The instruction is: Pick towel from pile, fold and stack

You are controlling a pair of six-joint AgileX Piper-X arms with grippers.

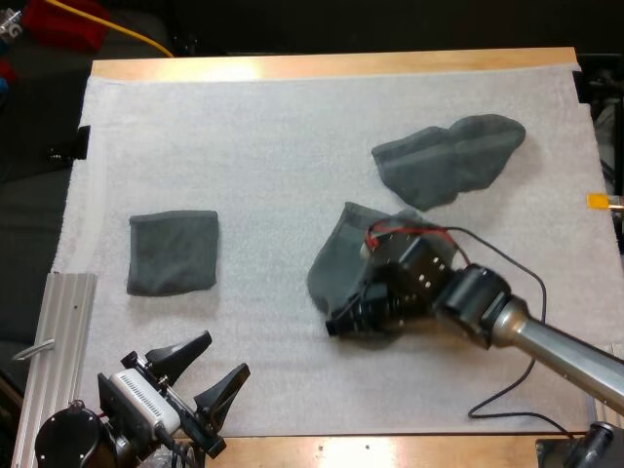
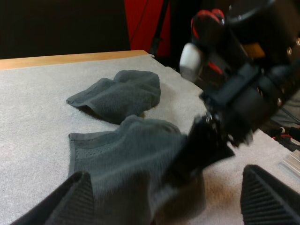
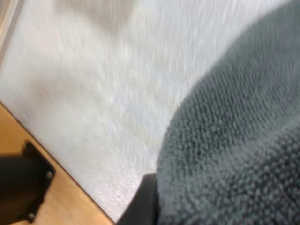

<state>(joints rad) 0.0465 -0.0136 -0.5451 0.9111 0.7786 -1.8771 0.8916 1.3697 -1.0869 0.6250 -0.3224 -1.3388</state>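
Observation:
Three dark grey-green towels lie on the white mat. A folded one is at the left. A crumpled one is at the far right. The third towel lies in the middle, partly under my right arm. My right gripper is raised above the mat at this towel's near edge and shut on it, the cloth bulging over one dark finger. My left gripper hovers open at the mat's near left, its fingers wide apart and pointing toward the middle towel.
An aluminium rail runs along the mat's near left side. The table's wooden edge borders the mat, with a black bracket on it near my right gripper. Bare mat lies between the folded towel and the middle towel.

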